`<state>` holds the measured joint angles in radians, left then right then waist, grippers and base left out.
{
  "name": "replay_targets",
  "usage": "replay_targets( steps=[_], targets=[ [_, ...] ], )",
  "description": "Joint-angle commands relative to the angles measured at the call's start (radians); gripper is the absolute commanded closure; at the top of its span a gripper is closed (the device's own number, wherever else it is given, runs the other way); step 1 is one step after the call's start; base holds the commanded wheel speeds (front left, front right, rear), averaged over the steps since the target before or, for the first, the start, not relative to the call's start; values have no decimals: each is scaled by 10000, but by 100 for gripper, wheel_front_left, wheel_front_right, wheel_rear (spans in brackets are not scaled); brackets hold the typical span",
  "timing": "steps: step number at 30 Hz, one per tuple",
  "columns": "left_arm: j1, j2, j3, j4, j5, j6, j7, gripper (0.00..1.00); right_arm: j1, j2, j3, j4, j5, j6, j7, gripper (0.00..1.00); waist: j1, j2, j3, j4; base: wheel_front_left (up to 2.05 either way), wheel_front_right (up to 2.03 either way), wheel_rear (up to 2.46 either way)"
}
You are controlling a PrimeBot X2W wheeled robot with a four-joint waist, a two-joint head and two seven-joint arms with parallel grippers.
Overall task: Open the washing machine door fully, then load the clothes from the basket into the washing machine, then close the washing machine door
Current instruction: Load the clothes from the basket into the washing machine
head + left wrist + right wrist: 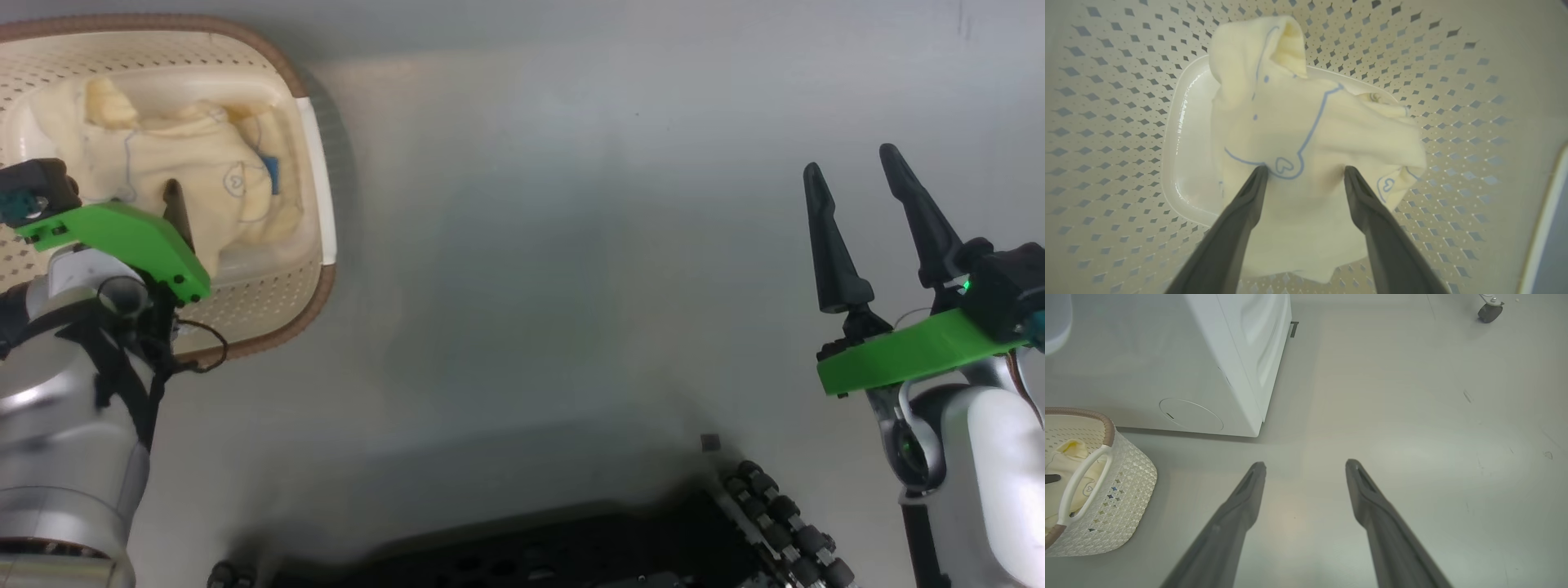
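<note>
Fingers (pixel 1241 212) of the left gripper (pixel 1304 171) stood wide apart in the left wrist view, tips down at the clothes (pixel 1306 122) with nothing pinched between them. The pale bundle lay on the glossy white floor of the basket (pixel 1118 122). Its long axis ran from a raised fold at the top of that view down between the two fingers. A blue drawn heart sat just beside the left tip, and perforated walls rose all round. In the head view the basket stood at the upper left on the grey floor (pixel 531 245), with its white handle (pixel 314 180) on the side toward the middle. The silver left forearm rose from the lower left, its green wrist bracket (pixel 131 241) over the near rim, and one dark finger reached onto the cloth. The right gripper (pixel 851 159) hung at the right, well apart from the basket. Its fingers were spread and empty, pointing up that view with a slight lean left, above a pale bent forearm. In the right wrist view those fingers gaped over bare floor. The washing machine (pixel 1208 355) stood at the upper left, one lower corner turned toward them. The basket sat near its front at the left edge, and a castor (pixel 1488 311) showed at the top right.
</note>
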<state>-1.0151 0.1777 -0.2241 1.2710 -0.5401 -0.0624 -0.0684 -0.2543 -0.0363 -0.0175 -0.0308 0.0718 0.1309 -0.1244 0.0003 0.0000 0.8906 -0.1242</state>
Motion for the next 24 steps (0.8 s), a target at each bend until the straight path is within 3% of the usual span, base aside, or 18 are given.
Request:
replay_targets(
  steps=[1, 11, 12, 13, 24],
  targets=[
    [86, 521, 238, 3, -70, -43, 42, 0, 211, -139, 198, -324, 110, -2, -98, 0, -3, 0, 465, -248, 0, 0, 0],
    [-203, 595, 397, 127, -397, -38, 251, 0, 340, -139, 139, -491, 233, -2, -268, 0, -3, 0, 1133, -374, 0, 0, 0],
    [-197, 540, 372, 135, -397, -25, 289, 13, 358, -139, 121, -512, 233, -2, -268, 0, -3, 0, 1141, -361, 0, 0, 0],
    [-181, 455, 368, 146, -432, -1, 257, 100, 398, -139, 82, -563, 211, -2, -250, 0, -3, 0, 1132, -327, 0, 0, 0],
    [41, 180, 392, 178, -664, -158, -45, 100, 500, -139, -61, -775, 109, -2, -75, 0, -3, 0, 788, -40, 0, 0, 0]
  ],
)
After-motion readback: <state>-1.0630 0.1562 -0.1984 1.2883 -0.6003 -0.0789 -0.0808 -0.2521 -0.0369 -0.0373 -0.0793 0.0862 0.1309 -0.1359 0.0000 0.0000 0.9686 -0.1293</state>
